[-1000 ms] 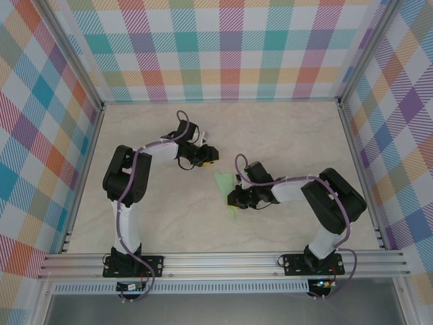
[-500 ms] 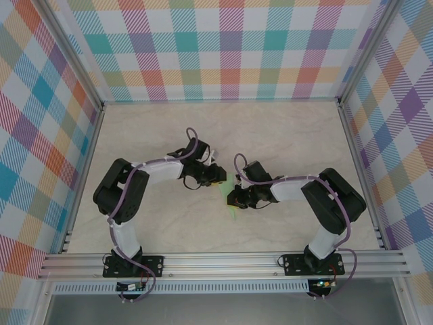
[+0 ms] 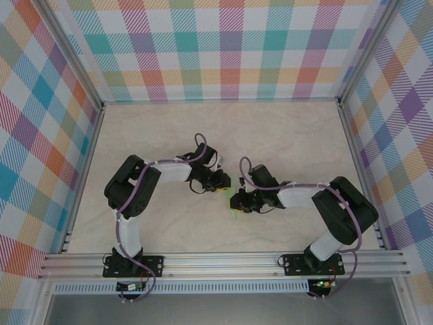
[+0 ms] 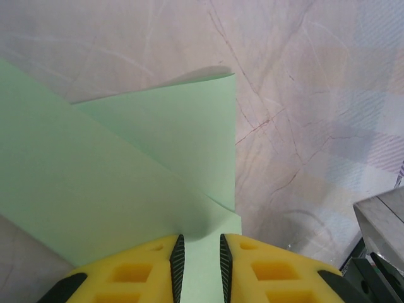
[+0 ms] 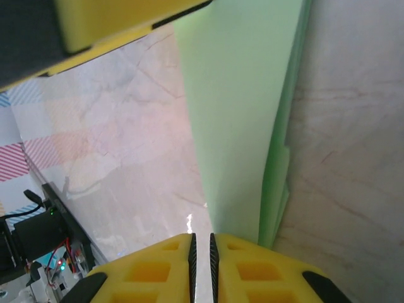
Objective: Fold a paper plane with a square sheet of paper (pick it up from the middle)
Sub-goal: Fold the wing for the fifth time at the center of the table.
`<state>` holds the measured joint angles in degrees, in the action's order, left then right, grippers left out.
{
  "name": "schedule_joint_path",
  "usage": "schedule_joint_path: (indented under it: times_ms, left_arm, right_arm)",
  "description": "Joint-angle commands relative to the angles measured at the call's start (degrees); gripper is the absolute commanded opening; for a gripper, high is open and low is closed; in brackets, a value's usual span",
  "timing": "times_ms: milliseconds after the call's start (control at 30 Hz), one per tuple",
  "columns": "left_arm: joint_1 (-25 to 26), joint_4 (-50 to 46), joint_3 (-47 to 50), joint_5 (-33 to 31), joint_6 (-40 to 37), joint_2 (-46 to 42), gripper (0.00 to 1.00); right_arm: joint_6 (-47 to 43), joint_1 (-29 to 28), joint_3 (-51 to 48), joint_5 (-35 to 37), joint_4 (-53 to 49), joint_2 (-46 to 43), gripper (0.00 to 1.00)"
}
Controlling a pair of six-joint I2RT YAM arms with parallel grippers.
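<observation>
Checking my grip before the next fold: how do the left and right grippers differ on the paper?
The left gripper has its fingers apart with a clear gap, while the right gripper leaves only a slit. From above, the left gripper sits farther from the bases and the right gripper nearer. Both have yellow fingers with the folded green paper at their tips.

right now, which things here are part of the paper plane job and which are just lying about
Job: partly folded mint-green paper, left gripper, right gripper
Just there: table, plaid walls, metal rail
</observation>
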<state>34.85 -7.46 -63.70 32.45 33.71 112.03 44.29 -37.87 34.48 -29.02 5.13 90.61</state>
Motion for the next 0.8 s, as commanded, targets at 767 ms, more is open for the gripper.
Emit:
schedule_joint_path:
  times_ms: [767]
  left_arm:
    - [0.7, -5.6, -3.6, -4.0, -2.0, -2.0, 0.36]
  right_arm:
    - [-2.1, -1.7, -3.1, 17.3, -19.2, -14.8, 0.24]
